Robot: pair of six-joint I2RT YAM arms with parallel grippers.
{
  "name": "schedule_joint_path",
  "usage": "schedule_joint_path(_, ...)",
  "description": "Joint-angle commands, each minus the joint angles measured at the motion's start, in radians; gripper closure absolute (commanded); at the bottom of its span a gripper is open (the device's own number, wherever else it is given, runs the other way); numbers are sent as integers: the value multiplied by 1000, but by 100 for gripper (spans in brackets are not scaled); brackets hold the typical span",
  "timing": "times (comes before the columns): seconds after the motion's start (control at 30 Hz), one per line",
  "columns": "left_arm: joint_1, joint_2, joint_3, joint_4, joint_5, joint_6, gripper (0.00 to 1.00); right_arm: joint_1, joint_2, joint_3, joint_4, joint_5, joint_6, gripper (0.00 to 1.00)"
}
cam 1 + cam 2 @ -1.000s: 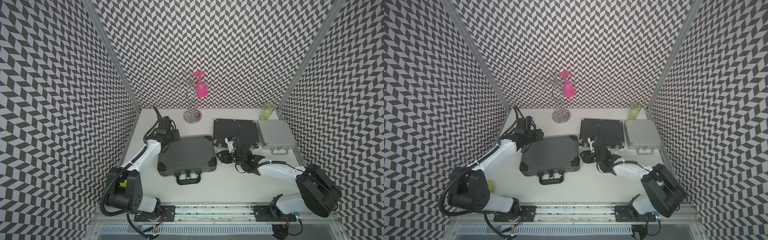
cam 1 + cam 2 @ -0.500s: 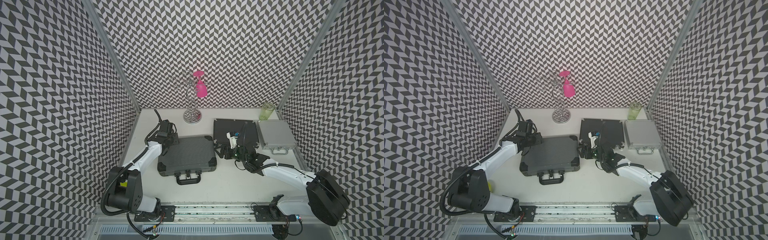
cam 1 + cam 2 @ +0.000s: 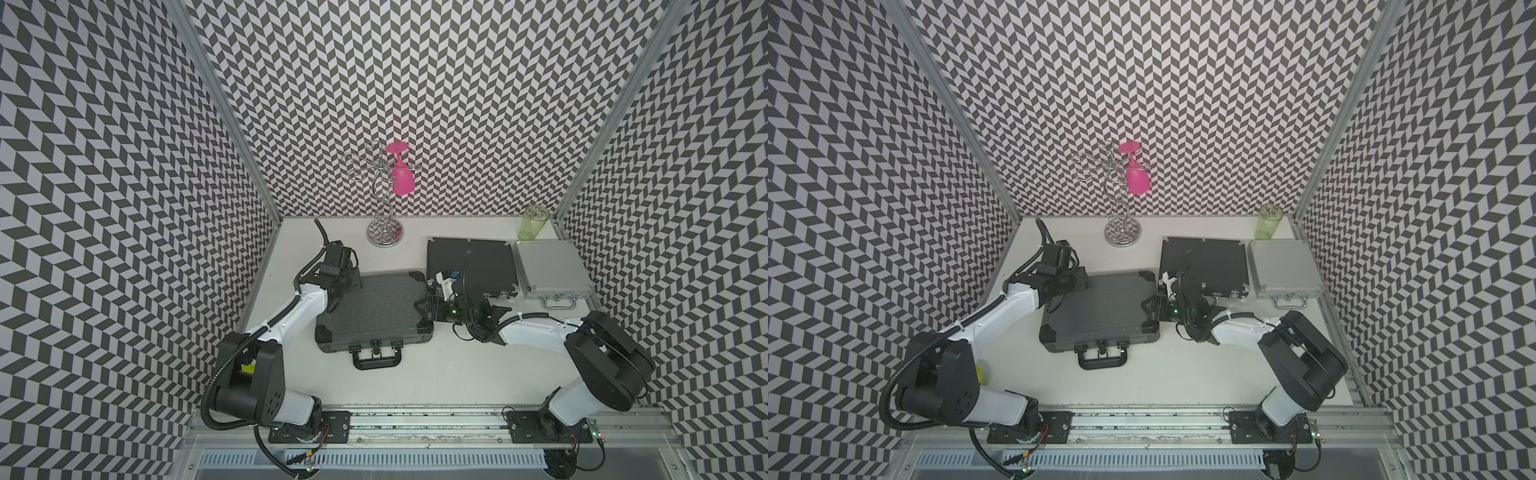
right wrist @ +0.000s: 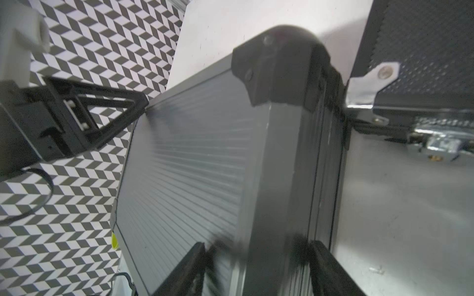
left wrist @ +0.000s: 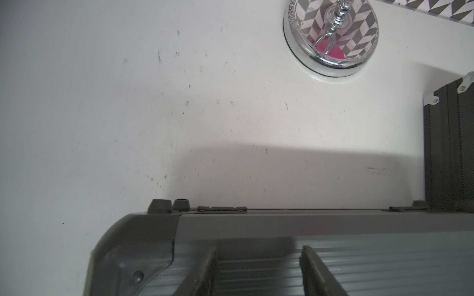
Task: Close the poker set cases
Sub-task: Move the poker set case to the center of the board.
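Observation:
All three poker set cases lie with lids down in both top views: the large ribbed dark-grey case [image 3: 372, 311] [image 3: 1100, 309], the flat black case [image 3: 469, 264] and the small silver case [image 3: 550, 268]. My left gripper [image 3: 349, 283] [image 5: 259, 271] rests open over the large case's [image 5: 359, 261] back left corner, nothing between its fingers. My right gripper [image 3: 430, 305] [image 4: 259, 269] stands at that case's [image 4: 184, 166] right edge. Its jaws are apart, one finger over the lid, one by the side wall, both blurred. No chips show.
A chrome glass stand [image 3: 384, 232] holding a pink glass [image 3: 403, 178] stands at the back, behind the large case. A green tumbler [image 3: 534, 222] sits in the back right corner. Patterned walls close in three sides of the white table [image 3: 457, 365].
My right gripper swung from the black case's front over to the large case's right edge. The left gripper slid slightly forward onto the lid's back corner.

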Motion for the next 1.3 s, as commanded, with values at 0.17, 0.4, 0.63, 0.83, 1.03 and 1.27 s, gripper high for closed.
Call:
schedule_joint_path(0.17, 18, 102, -13, 57, 20, -19, 46, 20, 177, 32, 0, 13, 67, 48)
schedule_joint_path(0.4, 55, 161, 56, 76, 39, -18, 47, 12, 262, 150, -29, 15, 25, 48)
schedule_joint_path(0.63, 70, 131, 135, 18, 45, 3, 43, 8, 220, 230, -110, 2, -61, 35)
schedule_joint_path(0.83, 73, 18, 136, -24, 65, 35, 42, 19, 16, 139, -207, 34, -193, 22)
schedule_joint_path(1.03, 69, -8, 150, -70, 128, 62, 41, 74, -156, -35, -211, 3, -197, 18)
schedule_joint_path(1.27, -47, -22, 140, -91, 165, 54, 44, 173, -179, -123, -137, 20, -126, 21)
